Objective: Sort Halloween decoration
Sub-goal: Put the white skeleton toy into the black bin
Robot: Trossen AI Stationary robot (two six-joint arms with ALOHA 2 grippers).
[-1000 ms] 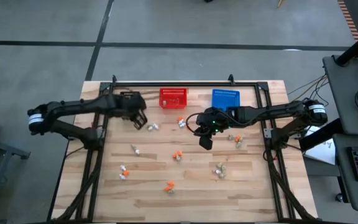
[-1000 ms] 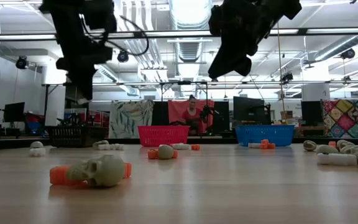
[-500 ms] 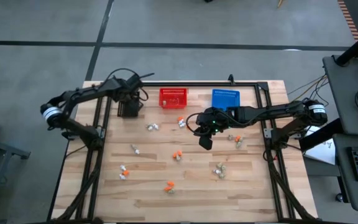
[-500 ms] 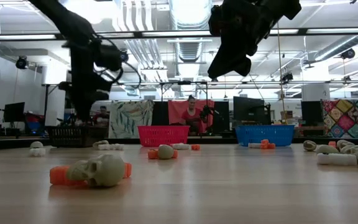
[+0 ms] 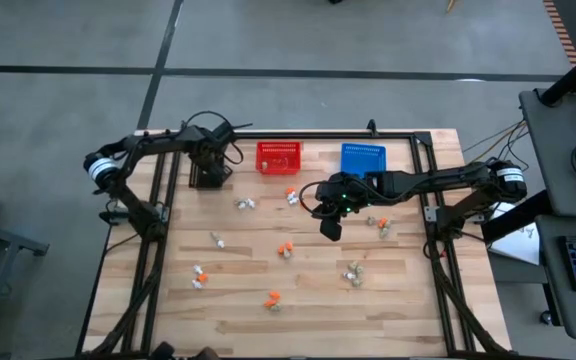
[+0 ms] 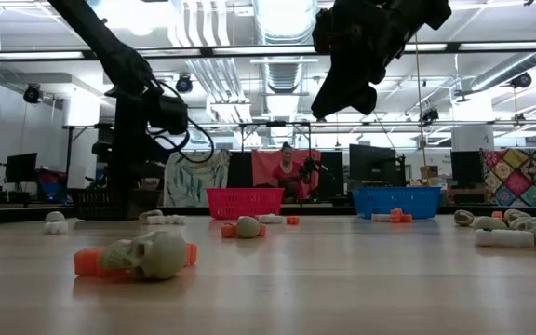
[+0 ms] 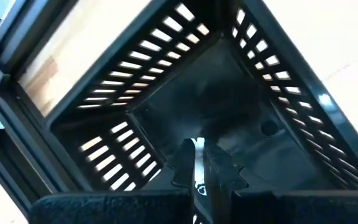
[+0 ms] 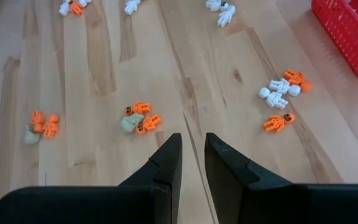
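Left pincer [image 7: 199,163] closed on a small white trinket [image 7: 197,149], down inside the black basket [image 5: 211,172].
Right pincer [image 8: 191,158] slightly parted, empty, hovering mid-surface [image 5: 238,300]; orange, white and beige-grey Halloween decoration [image 5: 285,248] scattered across wood, near red basket [image 5: 278,157] and blue basket [image 5: 362,158].

We see a light wooden table [image 5: 238,300] edged by a black metal frame [image 5: 298,134]. Along its far edge stand three small mesh baskets: a black basket [image 5: 211,176] towards the left, a red basket [image 5: 278,157] in the middle and a blue basket [image 5: 362,158] on the right. In the room beyond, a person [image 6: 288,170] sits behind the red basket, beside dark monitors [image 6: 372,164] and a patchwork quilt [image 6: 524,176].
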